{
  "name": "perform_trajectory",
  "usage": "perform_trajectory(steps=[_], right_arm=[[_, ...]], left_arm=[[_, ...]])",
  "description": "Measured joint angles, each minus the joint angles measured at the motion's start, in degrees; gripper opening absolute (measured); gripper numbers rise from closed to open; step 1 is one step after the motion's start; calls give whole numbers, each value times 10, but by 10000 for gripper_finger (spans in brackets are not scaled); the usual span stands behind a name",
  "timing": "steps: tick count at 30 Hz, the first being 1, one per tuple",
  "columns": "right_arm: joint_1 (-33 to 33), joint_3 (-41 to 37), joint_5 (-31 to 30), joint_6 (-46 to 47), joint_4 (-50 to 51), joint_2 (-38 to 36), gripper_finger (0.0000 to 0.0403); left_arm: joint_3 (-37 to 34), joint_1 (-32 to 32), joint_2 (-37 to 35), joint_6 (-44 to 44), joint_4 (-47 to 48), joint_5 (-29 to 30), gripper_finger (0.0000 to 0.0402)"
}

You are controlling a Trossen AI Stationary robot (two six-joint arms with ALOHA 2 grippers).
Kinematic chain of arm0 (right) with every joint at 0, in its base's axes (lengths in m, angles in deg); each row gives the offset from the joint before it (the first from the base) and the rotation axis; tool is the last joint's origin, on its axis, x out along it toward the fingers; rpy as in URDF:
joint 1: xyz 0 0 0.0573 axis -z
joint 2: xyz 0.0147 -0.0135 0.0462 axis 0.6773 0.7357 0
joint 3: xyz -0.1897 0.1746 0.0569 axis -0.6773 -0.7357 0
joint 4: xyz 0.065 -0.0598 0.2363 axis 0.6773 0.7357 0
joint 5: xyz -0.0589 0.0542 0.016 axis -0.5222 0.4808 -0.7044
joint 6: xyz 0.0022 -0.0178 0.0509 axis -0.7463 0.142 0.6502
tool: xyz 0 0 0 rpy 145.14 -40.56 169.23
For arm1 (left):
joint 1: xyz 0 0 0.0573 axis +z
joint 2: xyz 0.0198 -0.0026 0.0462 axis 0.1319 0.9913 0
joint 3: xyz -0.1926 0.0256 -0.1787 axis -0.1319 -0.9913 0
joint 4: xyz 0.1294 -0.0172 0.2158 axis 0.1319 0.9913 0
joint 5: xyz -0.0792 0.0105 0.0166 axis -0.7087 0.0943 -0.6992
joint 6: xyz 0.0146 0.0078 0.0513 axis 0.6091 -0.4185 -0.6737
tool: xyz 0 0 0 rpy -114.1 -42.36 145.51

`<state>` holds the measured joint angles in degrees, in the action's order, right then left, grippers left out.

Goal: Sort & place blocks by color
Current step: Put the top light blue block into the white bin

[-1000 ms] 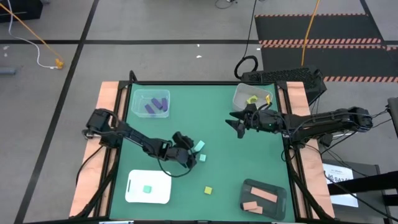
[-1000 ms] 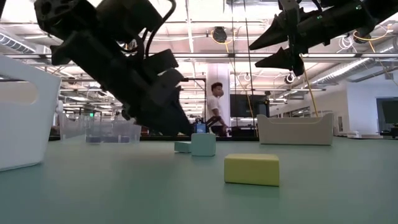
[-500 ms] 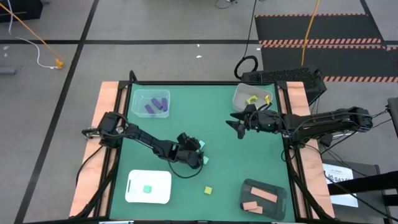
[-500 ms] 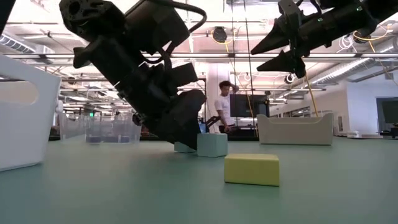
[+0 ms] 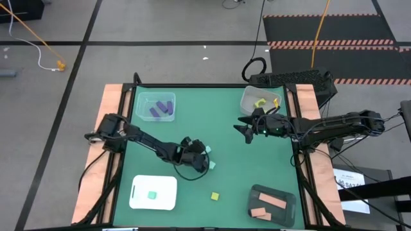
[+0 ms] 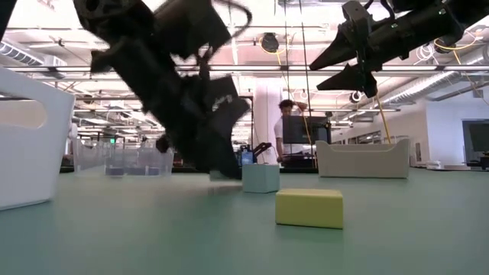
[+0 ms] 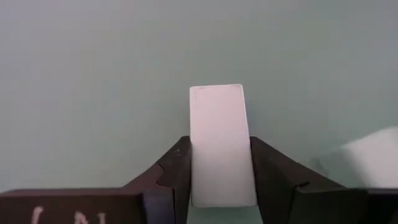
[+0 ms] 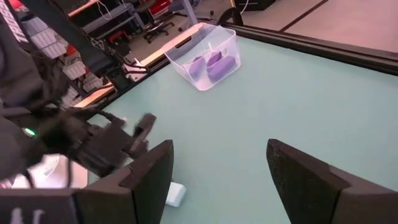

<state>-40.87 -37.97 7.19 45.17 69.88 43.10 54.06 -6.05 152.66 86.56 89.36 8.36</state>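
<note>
Green counter (image 5: 192,122): left tool (image 7: 219,186) just clamping mint bar (image 7: 219,143), pickup starting; right tool (image 5: 245,128) hovering open.

In the low view the left arm (image 6: 176,92) is smeared with blur, hiding its gripper. The left wrist view cuts off most of a pale block (image 7: 367,158) beside the mint one. In the high view, the yellow pieces in the clear tub (image 5: 247,102) are too small to tell apart.
</note>
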Motion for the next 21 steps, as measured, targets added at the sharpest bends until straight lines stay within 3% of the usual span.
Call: perform_trajectory(steps=[7,15,21], right_arm=[[0,0,0,0,6,0,249],[0,0,1,16,9,0,249],[0,0,2,57,8,0,249]], left_arm=[[0,7,-104,-50,-62,9,128],[2,-19,-231,-284,-289,11,128],[3,-43,-275,-405,-386,11,128]])
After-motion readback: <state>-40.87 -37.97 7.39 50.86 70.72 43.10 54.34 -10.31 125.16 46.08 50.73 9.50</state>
